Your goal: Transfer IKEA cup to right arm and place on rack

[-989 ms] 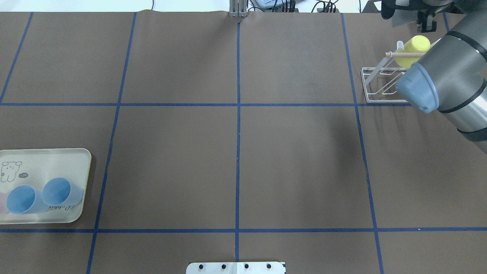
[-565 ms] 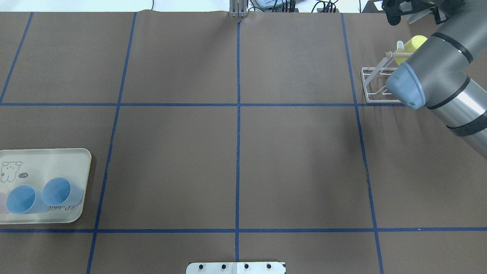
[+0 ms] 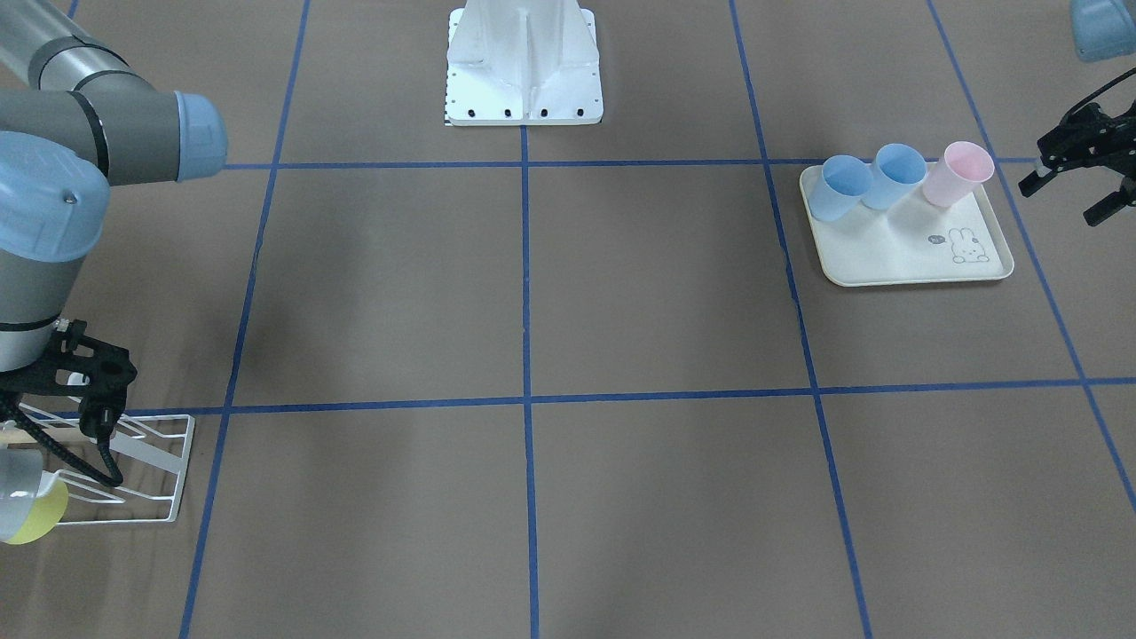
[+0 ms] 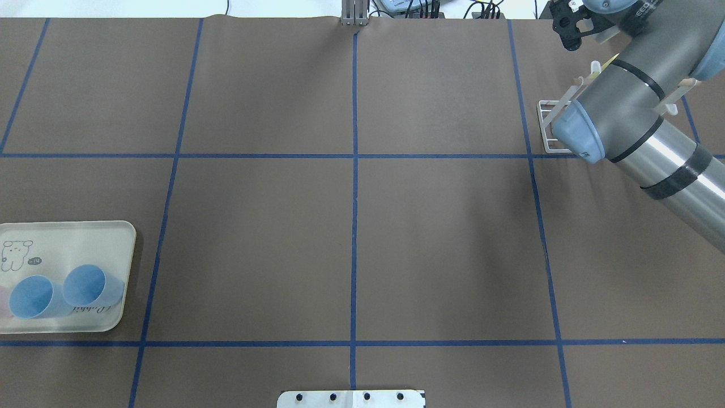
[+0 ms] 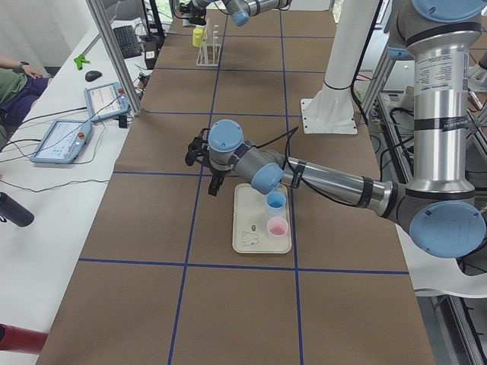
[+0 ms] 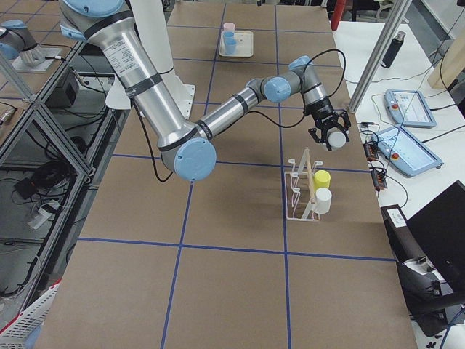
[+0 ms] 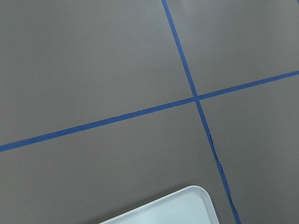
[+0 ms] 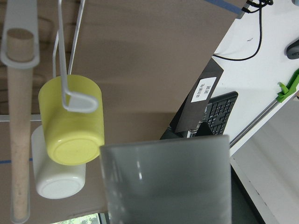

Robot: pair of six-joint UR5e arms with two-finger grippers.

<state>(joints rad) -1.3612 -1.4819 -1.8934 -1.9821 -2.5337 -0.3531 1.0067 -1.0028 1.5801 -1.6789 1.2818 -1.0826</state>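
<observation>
My right gripper (image 6: 330, 137) is shut on a grey IKEA cup (image 8: 166, 182), which fills the bottom of the right wrist view. It hangs above and beside the white wire rack (image 6: 301, 190), on the operators' side. A yellow cup (image 8: 70, 123) and a white cup (image 8: 58, 179) hang on the rack's prongs next to its wooden dowel (image 8: 18, 116). In the overhead view the right arm covers most of the rack (image 4: 546, 122). My left gripper (image 3: 1065, 195) is open and empty, just past the cream tray (image 3: 905, 257).
The tray holds two blue cups (image 3: 874, 177) and a pink cup (image 3: 954, 173) standing upright. It also shows in the overhead view (image 4: 68, 238). The robot's white base (image 3: 524, 62) stands at the table's middle edge. Blue tape lines cross the brown table.
My right arm has swung left over the rack, now hiding the yellow cup in the overhead view. The gripper has moved left along the far edge. The tray and its cups are unchanged.
</observation>
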